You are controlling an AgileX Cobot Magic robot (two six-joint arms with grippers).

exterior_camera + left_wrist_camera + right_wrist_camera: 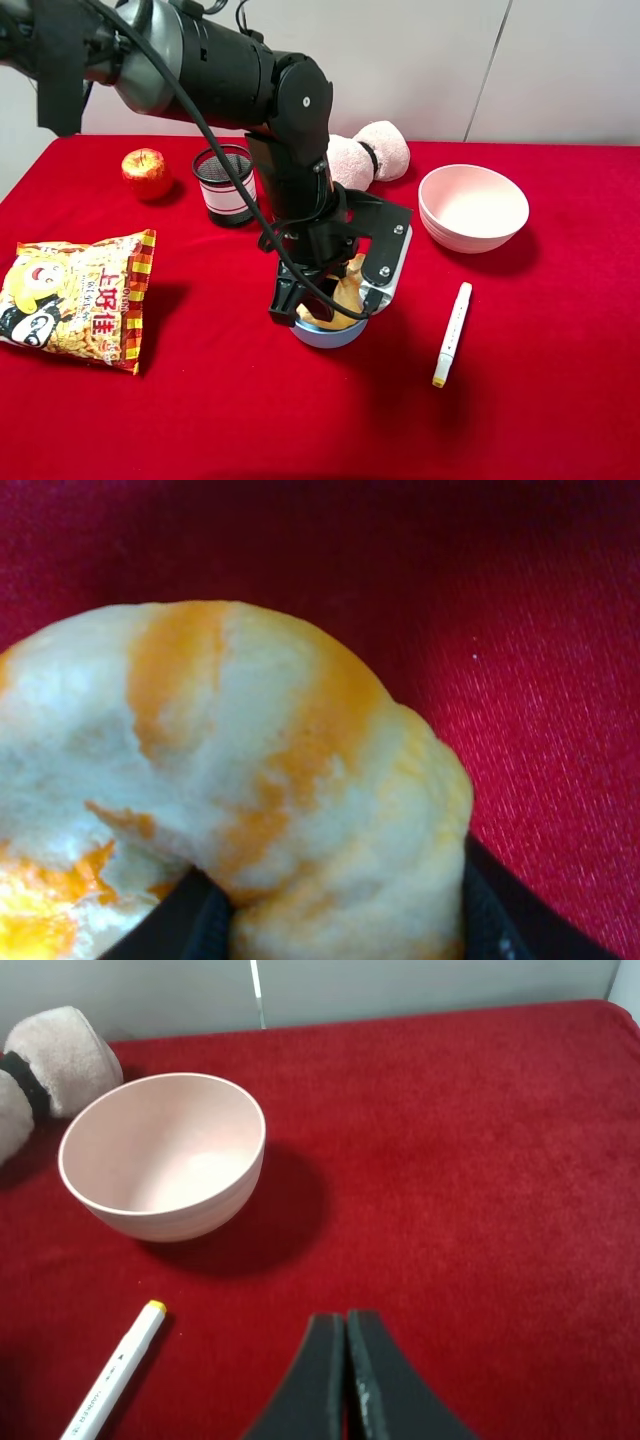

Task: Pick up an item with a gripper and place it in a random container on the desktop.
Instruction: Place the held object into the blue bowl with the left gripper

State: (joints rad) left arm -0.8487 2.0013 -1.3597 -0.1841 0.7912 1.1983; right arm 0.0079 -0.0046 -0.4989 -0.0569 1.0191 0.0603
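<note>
Counter (560,420): red cloth
Left gripper (332,298): fingers (510,925) clamped on the bread roll (250,770)
Right gripper (346,1328): fingers pressed together, holding nothing, near the pink bowl (165,1155)
Bread roll: held at the mouth of the light-blue bowl (330,336), mid-counter

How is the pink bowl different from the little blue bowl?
The pink bowl is bigger; the blue bowl is smaller. The pink bowl is empty; the blue bowl has the bread roll held right at it. Both are round and sit on the red cloth.
</note>
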